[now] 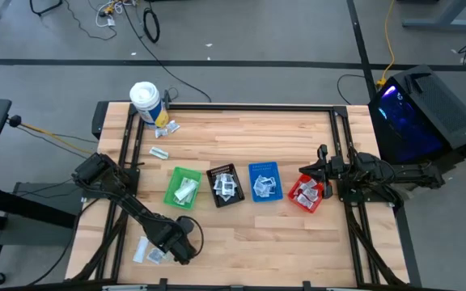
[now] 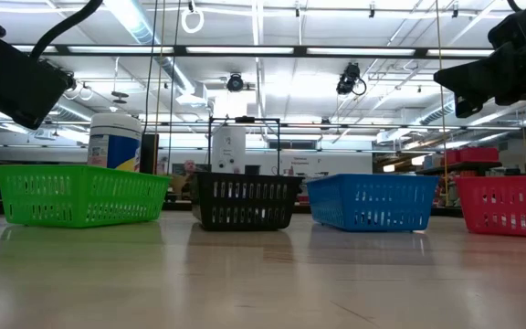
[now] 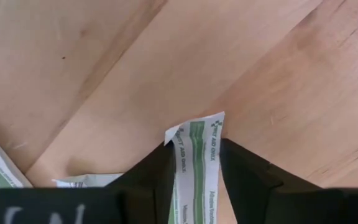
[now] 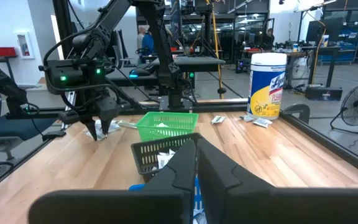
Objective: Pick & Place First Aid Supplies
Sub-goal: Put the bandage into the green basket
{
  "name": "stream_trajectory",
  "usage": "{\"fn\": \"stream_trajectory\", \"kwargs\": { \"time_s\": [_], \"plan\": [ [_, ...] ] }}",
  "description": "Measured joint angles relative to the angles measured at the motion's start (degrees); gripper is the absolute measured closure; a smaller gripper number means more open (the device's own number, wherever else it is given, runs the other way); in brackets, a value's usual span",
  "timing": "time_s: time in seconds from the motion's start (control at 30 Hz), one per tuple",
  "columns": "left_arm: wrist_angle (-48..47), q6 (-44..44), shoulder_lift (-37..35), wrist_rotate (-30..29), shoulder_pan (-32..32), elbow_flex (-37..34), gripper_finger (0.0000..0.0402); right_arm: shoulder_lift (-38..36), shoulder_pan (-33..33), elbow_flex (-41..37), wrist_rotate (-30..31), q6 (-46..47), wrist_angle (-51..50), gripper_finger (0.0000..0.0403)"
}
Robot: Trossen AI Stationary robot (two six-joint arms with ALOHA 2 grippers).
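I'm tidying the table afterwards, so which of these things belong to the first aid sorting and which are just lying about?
In the job:
- green-striped packet between the left gripper fingers
- loose sachets beside it
- sachets by the tub
- green bin, black bin, blue bin, red bin

Lying about:
- white wipes tub
- right gripper, waiting shut over the red bin

wooden bench [image 1: 241, 234] carrying four small bins sitting in row: green bin [image 1: 183, 187], black bin [image 1: 225, 185], blue bin [image 1: 264, 181], red bin [image 1: 307, 194]. white tub [image 1: 145, 102] with yellow-blue label standing upright near far left corner. cables [image 1: 128, 16] lying across floor beyond.
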Motion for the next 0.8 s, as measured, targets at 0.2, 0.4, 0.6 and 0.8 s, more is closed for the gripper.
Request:
{"fn": "stream_trajectory", "kwargs": {
  "time_s": [0.2,0.4,0.6,0.8],
  "plan": [
    [0.0,0.0,-0.4,0.0,0.0,-0.1,0.0265,0.0,0.0,0.0,0.0,0.0,0.0,0.038],
    [-1.8,2.7,-1.1,-0.2,0.3,2.3,0.0258,0.0,0.0,0.0,0.0,0.0,0.0,0.038],
    [-2.6,7.4,-1.8,-3.2,1.5,5.7,0.0257,0.0,0.0,0.0,0.0,0.0,0.0,0.038],
    [-3.8,14.4,-2.7,-7.0,4.6,9.0,0.0257,0.0,0.0,0.0,0.0,0.0,0.0,0.038]
  ]
}}
